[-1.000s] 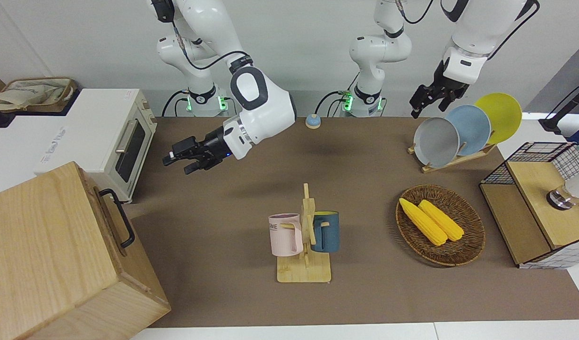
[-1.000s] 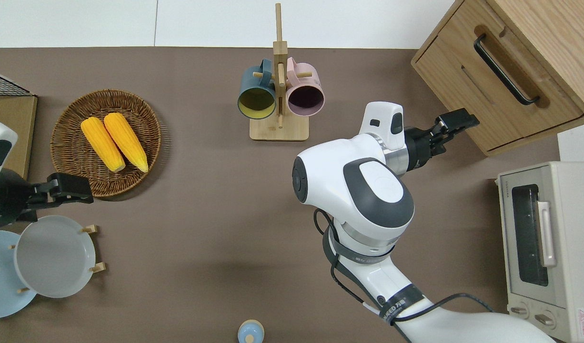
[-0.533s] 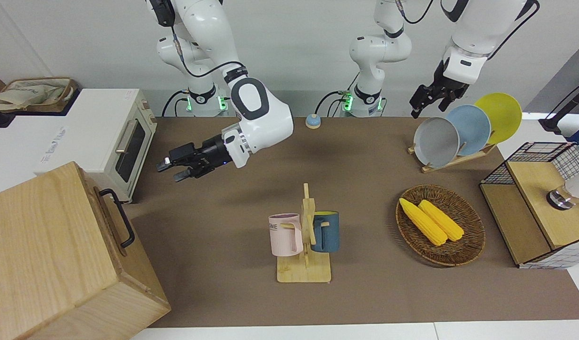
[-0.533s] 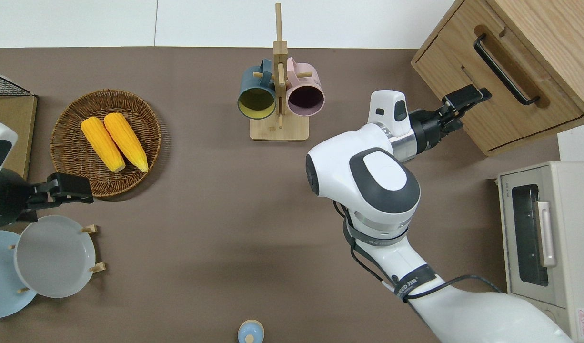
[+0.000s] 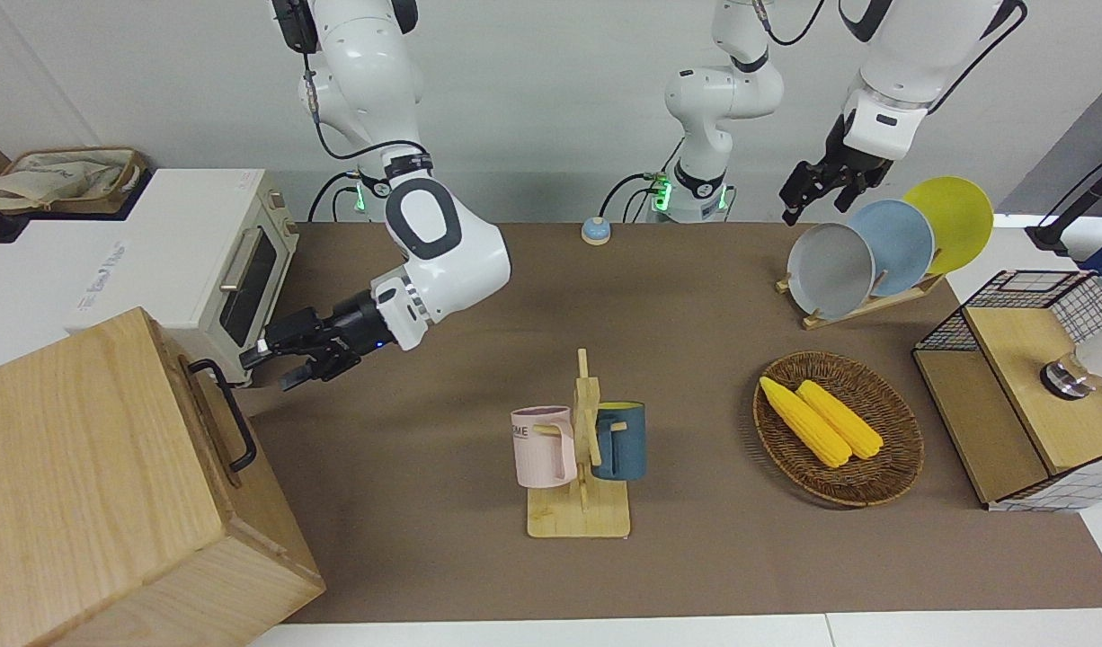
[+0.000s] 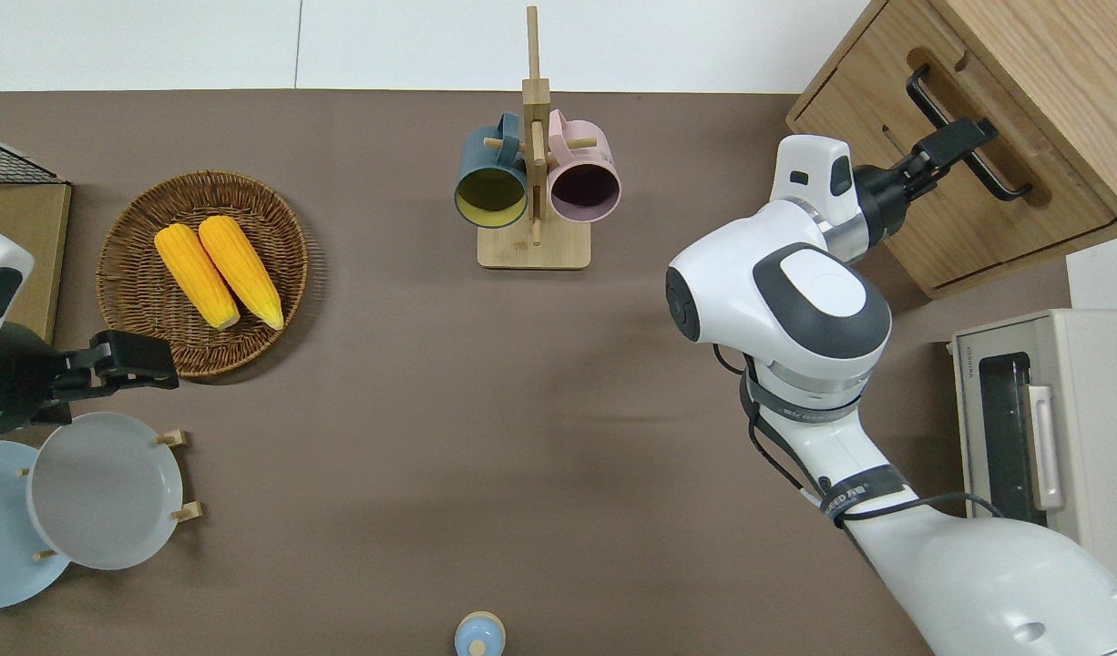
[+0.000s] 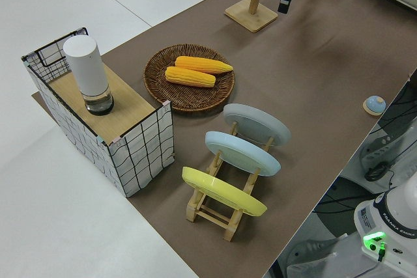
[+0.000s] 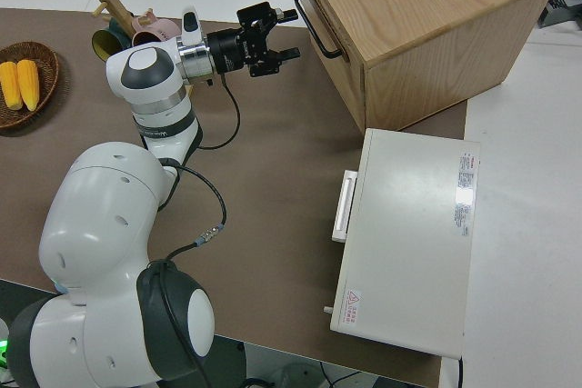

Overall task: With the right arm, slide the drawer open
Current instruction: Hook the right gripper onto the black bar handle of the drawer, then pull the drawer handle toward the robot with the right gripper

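The drawer [image 6: 1064,196] is the wide light-wood front of the pale wooden box [image 5: 84,476] at the right arm's end of the table, and it sits flush in the box. Its black bar handle [image 6: 1009,182] runs along the front. My right gripper [image 6: 959,141] is open and reaches level toward that handle. In the right side view the gripper [image 8: 284,34] has both fingers on the near side of the bar, the tips just short of the handle [image 8: 318,29]. It holds nothing. The left arm is parked.
A white toaster oven [image 6: 1041,456] stands beside the box, nearer to the robots. A wooden mug rack [image 6: 533,182] with two mugs, a wicker basket [image 6: 130,219] of corn, a plate rack [image 5: 861,305] and a wire-mesh rack [image 5: 1009,377] fill the table toward the left arm's end.
The right arm has swung toward the wooden box. Its open gripper has travelled from over the bare mat up to the drawer handle. The left arm has not moved.
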`<control>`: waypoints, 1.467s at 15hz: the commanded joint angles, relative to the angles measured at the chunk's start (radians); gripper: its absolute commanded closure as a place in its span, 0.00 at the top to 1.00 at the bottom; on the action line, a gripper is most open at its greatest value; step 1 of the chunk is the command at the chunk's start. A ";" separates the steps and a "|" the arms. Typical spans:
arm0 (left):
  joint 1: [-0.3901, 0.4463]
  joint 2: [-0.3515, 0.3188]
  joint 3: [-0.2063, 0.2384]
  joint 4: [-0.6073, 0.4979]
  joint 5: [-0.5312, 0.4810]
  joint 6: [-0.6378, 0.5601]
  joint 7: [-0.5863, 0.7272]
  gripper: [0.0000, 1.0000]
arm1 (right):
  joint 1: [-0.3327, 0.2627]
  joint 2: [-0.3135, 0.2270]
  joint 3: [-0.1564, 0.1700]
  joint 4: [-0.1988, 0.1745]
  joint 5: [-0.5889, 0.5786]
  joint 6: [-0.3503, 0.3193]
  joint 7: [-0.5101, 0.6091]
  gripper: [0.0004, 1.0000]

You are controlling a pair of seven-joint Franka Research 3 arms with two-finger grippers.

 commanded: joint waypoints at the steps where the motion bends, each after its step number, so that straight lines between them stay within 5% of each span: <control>1: -0.001 -0.008 0.004 0.004 -0.001 -0.016 0.009 0.99 | -0.007 0.014 -0.048 0.002 -0.076 0.079 0.059 0.97; 4: -0.001 -0.008 0.004 0.004 -0.001 -0.017 0.009 0.99 | -0.016 0.016 -0.062 0.004 -0.087 0.107 0.073 0.95; 6: -0.001 -0.008 0.004 0.004 -0.001 -0.016 0.009 0.99 | -0.020 0.016 -0.062 0.004 -0.088 0.117 0.089 0.81; 8: -0.001 -0.008 0.004 0.004 -0.001 -0.016 0.009 0.99 | -0.020 0.017 -0.062 0.004 -0.085 0.125 0.109 0.51; 10: -0.001 -0.008 0.004 0.004 -0.001 -0.017 0.009 0.99 | -0.018 0.017 -0.057 0.002 -0.075 0.118 0.129 0.07; 11: -0.001 -0.008 0.004 0.004 -0.001 -0.017 0.009 0.99 | -0.018 0.017 -0.052 0.002 -0.070 0.114 0.131 0.00; 14: -0.001 -0.008 0.004 0.004 -0.001 -0.016 0.009 0.99 | -0.006 0.016 -0.046 0.002 -0.067 0.096 0.129 0.00; 22: -0.001 -0.008 0.004 0.004 -0.001 -0.016 0.009 0.99 | 0.003 0.012 0.047 0.004 0.014 -0.039 0.106 0.00</control>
